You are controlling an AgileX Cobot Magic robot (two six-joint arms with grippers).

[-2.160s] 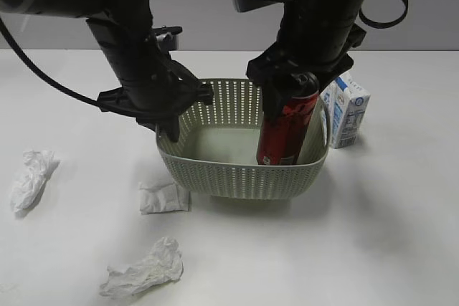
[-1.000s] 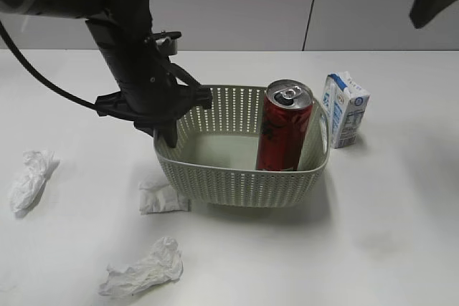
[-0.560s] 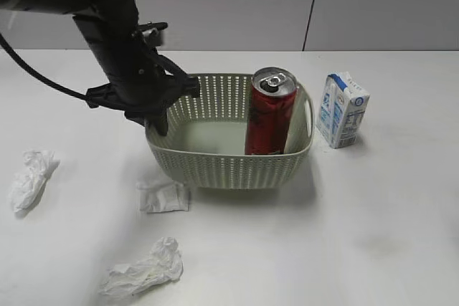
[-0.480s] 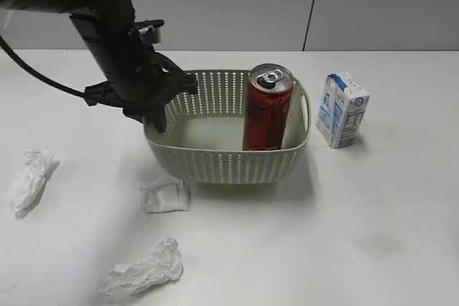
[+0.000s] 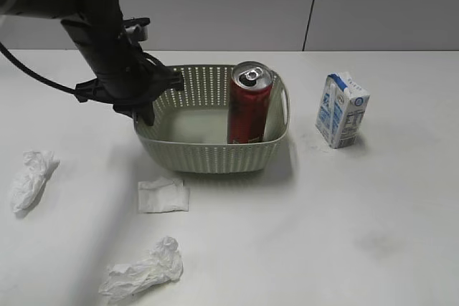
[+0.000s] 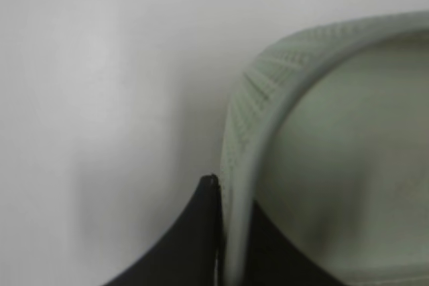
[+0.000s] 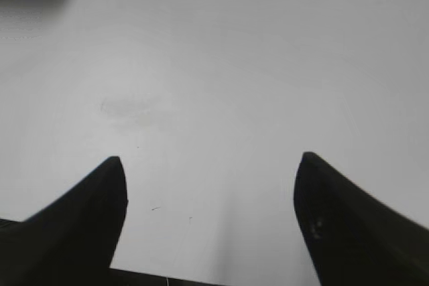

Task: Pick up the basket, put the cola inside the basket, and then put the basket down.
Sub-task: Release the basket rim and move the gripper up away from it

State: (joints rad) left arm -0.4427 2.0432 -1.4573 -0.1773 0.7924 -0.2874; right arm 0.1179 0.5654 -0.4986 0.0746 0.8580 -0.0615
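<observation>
The pale sage-green basket point(image 5: 208, 155) sits left of the table's middle. The red cola can point(image 5: 248, 109) stands upright inside it, at its right end. My left gripper point(image 5: 143, 105) is shut on the basket's left rim; in the left wrist view its black fingers point(image 6: 231, 232) pinch the rim point(image 6: 281, 92) from both sides. Whether the basket touches the table I cannot tell. My right gripper point(image 7: 209, 185) is open and empty over bare white table; it is out of the exterior view.
A blue-and-white carton point(image 5: 342, 110) stands to the right of the basket. A flat tissue point(image 5: 163, 195) lies in front of the basket, a crumpled one point(image 5: 143, 270) at the front, another point(image 5: 30, 177) at the far left.
My right gripper let go of the cola in the basket and left the exterior view. My left gripper has carried the basket with the cola leftward and a bit farther back.
</observation>
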